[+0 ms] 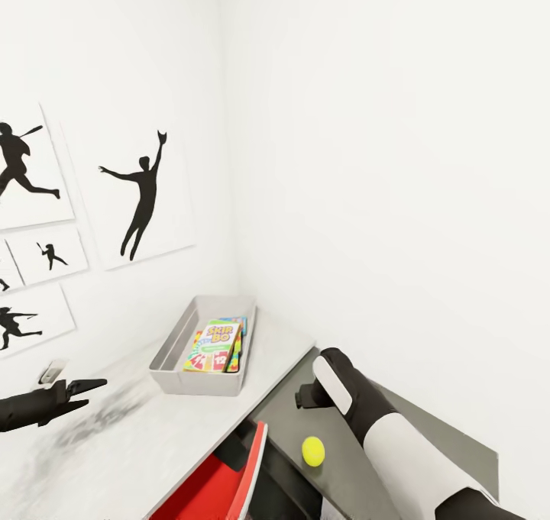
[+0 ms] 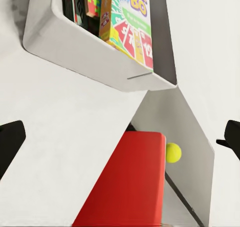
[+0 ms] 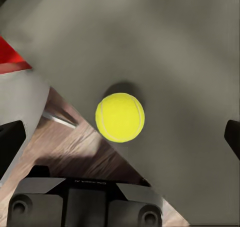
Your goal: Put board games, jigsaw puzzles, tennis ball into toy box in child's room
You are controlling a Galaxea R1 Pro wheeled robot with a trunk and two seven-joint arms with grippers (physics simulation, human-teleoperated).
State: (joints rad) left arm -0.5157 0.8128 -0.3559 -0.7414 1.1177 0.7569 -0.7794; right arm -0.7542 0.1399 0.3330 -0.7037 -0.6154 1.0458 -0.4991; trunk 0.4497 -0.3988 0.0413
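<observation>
Step in hand looks like fetching the tennis ball (image 3: pixel 120 117), lying near the dark grey cabinet's (image 1: pixel 359 459) edge (not the table (image 1: pixel 130 444)); right hand (image 3: pixel 120 137) open above it, must descend and close.

We see the light grey shallow toy box (image 1: pixel 200 352) in the white table's (image 1: pixel 137 444) far corner, holding the printed Skip-Bo box (image 1: pixel 214 346). The small yellow-green tennis ball (image 1: pixel 313 451) lies on the lower dark grey cabinet (image 1: pixel 359 474), near its front edge.

One tennis ball (image 1: pixel 313 451), one grey toy box (image 1: pixel 174 373), one Skip-Bo game (image 1: pixel 214 345), one red chair (image 1: pixel 218 489), five silhouette pictures (image 1: pixel 141 195).
</observation>
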